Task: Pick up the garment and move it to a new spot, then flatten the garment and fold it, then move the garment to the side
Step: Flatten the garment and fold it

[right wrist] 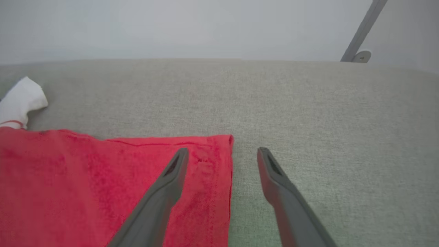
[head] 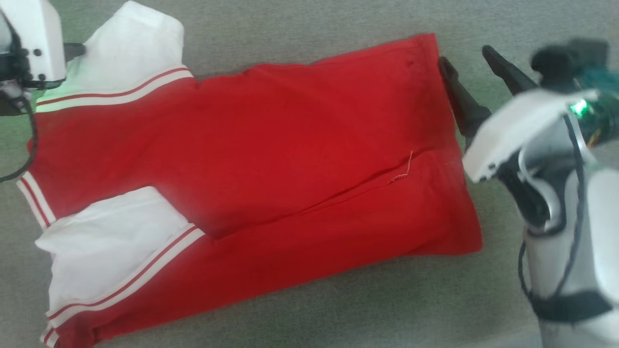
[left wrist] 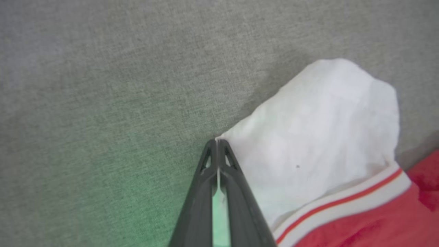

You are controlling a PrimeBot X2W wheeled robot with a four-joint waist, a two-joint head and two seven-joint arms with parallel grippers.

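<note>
Clenches left gripper (left wrist: 217, 140) on the garment's (head: 271, 145) white sleeve edge. Holds right gripper (right wrist: 223, 152) spread astride the red hem corner. Open grey cloth surface (right wrist: 308, 103) beyond both edges.

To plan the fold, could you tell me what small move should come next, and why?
Probably close the right pincer: its open jaws straddle the hem corner of the shirt, while the left pincer is shut on the sleeve edge.
</note>
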